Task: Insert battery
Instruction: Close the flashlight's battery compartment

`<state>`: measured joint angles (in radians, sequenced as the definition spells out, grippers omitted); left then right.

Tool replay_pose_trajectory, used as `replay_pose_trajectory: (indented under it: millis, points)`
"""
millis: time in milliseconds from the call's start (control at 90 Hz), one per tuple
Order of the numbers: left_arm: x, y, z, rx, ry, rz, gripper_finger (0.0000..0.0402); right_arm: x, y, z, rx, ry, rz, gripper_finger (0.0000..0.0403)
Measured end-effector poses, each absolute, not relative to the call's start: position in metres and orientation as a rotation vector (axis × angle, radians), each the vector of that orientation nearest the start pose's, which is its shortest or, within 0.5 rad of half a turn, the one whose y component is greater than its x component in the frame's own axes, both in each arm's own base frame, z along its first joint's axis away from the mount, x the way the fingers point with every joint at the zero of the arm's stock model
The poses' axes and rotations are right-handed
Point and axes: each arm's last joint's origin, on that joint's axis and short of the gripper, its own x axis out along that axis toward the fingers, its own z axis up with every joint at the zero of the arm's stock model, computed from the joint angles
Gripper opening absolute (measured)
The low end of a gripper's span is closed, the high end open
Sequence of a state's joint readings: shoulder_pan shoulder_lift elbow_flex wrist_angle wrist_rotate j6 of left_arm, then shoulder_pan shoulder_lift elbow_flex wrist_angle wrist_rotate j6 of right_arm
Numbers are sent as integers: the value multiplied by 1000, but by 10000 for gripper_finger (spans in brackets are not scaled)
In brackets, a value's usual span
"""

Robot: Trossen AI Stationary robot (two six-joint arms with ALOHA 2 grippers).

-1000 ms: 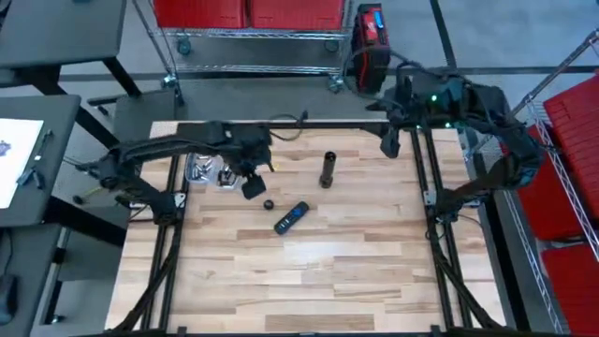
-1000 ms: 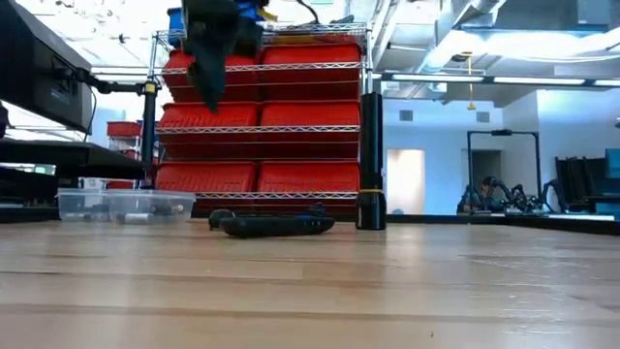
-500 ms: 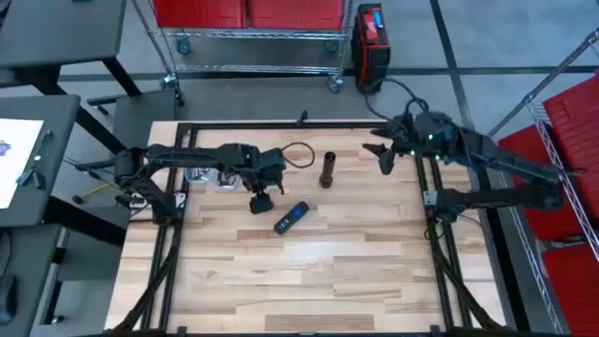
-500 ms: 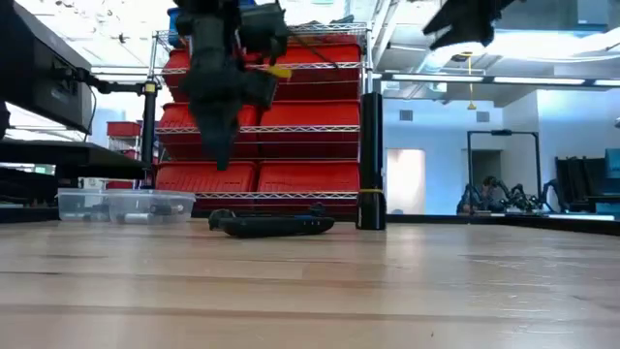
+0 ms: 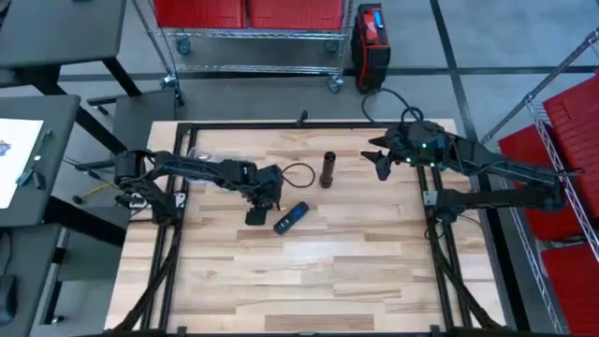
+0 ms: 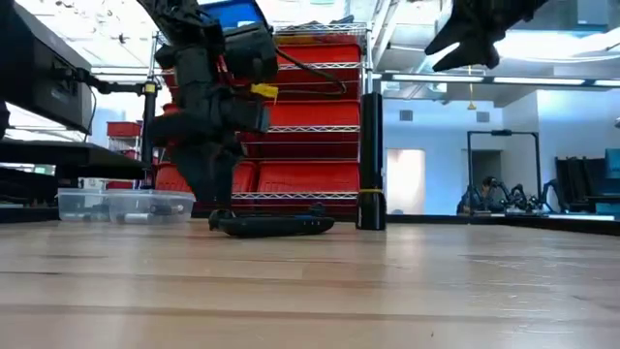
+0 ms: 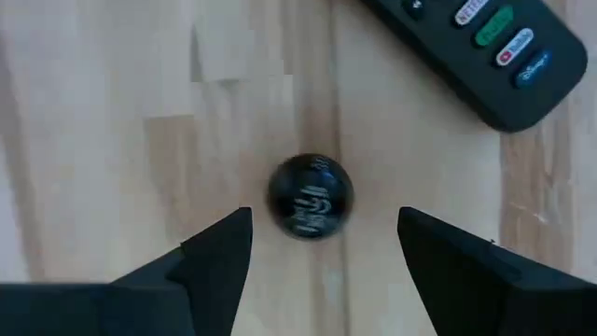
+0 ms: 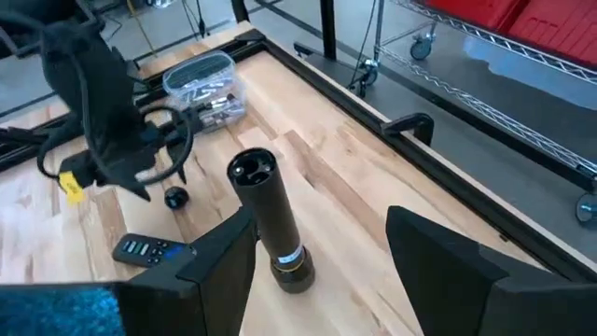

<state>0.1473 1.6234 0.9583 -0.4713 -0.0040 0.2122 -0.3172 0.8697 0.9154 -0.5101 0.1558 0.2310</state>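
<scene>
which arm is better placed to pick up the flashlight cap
Left. The left gripper hangs open right over the small black cap, its fingers either side. The right gripper is up in the air near the upright flashlight.

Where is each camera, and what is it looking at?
High: above the table, looking down; both arms show.
Low: at tabletop height, looking across at the remote.
Left wrist: looking down past the open left gripper at the round black cap.
Right wrist: looking past the open right gripper at the flashlight.
All four show the remote.
</scene>
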Motion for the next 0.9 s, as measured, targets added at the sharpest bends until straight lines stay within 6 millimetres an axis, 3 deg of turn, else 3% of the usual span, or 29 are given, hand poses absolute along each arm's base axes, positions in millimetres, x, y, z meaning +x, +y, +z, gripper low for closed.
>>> replay_pose_trajectory:
  millis: [289, 900]
  points:
    - [301, 44, 167, 95, 1080, 15, 246, 169, -60, 336, 232, 391, -510, 226]
    - [300, 60, 168, -127, 1048, 144, 246, 169, -60, 335, 237, 392, -513, 226]
